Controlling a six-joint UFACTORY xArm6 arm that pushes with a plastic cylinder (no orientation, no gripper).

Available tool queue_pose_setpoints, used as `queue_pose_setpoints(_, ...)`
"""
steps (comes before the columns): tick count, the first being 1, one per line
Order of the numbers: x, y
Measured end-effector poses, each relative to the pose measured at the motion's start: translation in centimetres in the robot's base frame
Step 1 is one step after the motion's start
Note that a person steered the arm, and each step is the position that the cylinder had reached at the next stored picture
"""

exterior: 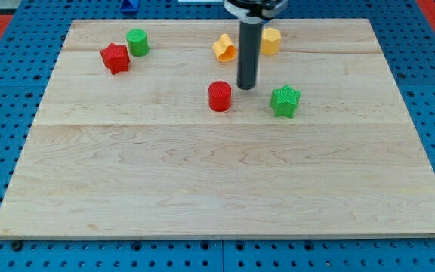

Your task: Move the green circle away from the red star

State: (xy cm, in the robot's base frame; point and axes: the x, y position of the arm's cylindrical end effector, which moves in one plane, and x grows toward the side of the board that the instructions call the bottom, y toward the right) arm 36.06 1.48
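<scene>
The green circle (pixel 137 41) stands near the view's top left, just right of and touching or nearly touching the red star (pixel 115 57). My tip (pixel 247 86) is near the board's middle top, far to the right of both. It sits just right of a red circle (pixel 220 97) and left of a green star (pixel 285 100).
A yellow heart-like block (pixel 224 47) lies left of the rod and a yellow hexagon (pixel 270 41) right of it. The wooden board (pixel 217 189) rests on a blue pegboard. A blue object (pixel 129 4) shows at the top edge.
</scene>
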Motion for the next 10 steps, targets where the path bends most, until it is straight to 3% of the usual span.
queue_pose_setpoints(2,0.1,-13.7)
queue_pose_setpoints(3,0.1,-27.5)
queue_pose_setpoints(4,-8.5,-27.1)
queue_pose_setpoints(5,-16.9,-22.6)
queue_pose_setpoints(7,-5.3,-14.5)
queue_pose_setpoints(8,-6.0,-16.8)
queue_pose_setpoints(9,-7.2,-12.2)
queue_pose_setpoints(10,-5.1,-7.1)
